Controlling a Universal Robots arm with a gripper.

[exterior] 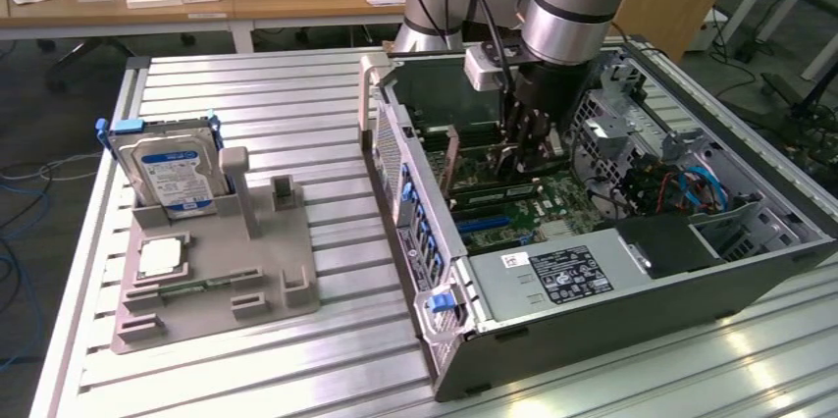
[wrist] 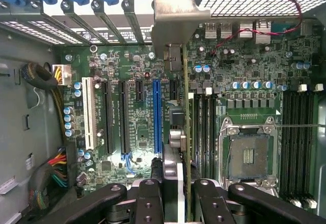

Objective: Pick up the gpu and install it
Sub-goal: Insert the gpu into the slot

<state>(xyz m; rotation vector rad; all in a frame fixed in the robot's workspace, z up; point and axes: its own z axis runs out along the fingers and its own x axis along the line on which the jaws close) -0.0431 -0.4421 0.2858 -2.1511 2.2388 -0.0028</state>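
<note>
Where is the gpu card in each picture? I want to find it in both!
Exterior view: the gpu stands on edge inside the open computer case, below the gripper, above the motherboard.
Wrist view: the gpu is the thin edge-on strip running down the middle to the gripper, with its silver bracket at its far end.
Shared landmark: the green motherboard.

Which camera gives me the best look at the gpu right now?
The wrist view: the gpu runs edge-on from its metal bracket down to the fingers, above the motherboard. The exterior view shows a tan sliver of it inside the computer case.
</note>
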